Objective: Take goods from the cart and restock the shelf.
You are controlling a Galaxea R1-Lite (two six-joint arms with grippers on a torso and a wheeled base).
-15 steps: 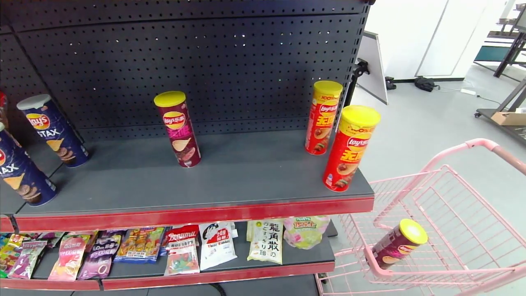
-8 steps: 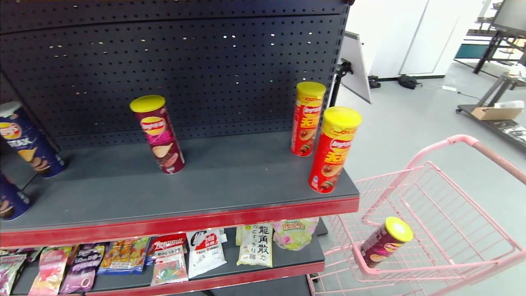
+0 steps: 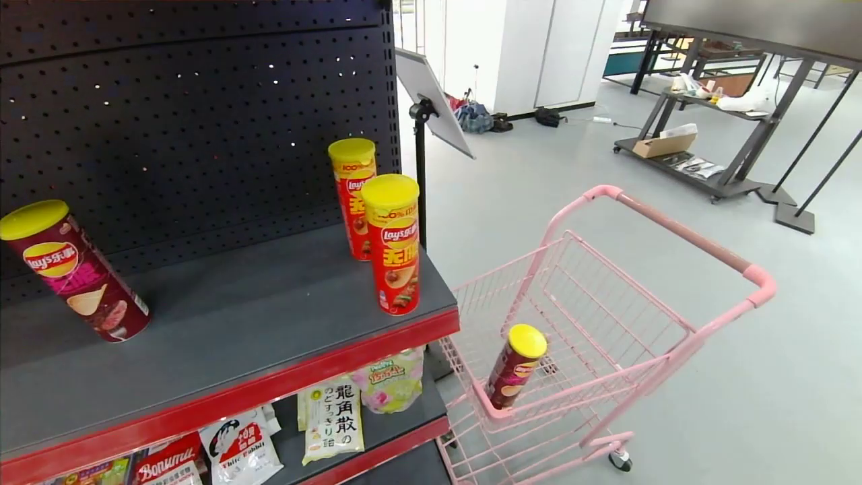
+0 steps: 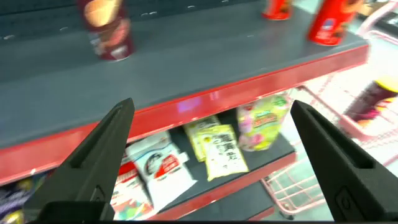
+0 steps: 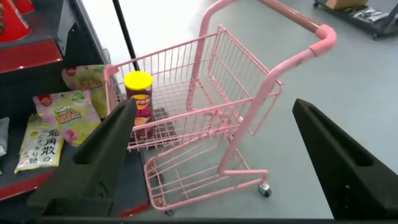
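Left gripper (image 4: 211,104): jaws spread wide with nothing between them; it sits level with the red front edge of the upper shelf (image 4: 186,59).
Right gripper (image 5: 214,102): jaws likewise wide apart and empty; it hangs above the floor, facing the pink cart (image 5: 273,81).
Lower shelf (image 3: 404,421): carries a row of flat snack bags (image 3: 331,421), white, green and red, lying just under the upper board.
Pink cart, head view (image 3: 673,232): a wire basket on castors, parked just beside the shelf's end with its handle on the side away from the shelf.
Maroon can in the cart (image 3: 515,367): yellow lid up, leaning slightly, in the basket corner nearest the shelf; the right wrist view shows it too (image 5: 140,102).
Upper shelf, head view (image 3: 269,316): a dark board with a red lip.
Red cans: one (image 3: 397,246) stands upright near the front corner, and a second (image 3: 352,195) stands just behind it.
Maroon can on the shelf (image 3: 74,273): upright, well apart from the red pair.
Pegboard (image 3: 202,121): the perforated dark back wall behind the cans.
Sign stand (image 3: 434,101): a tilted panel on a pole beyond the shelf's end.
Metal rack (image 3: 707,168): far across the grey floor.
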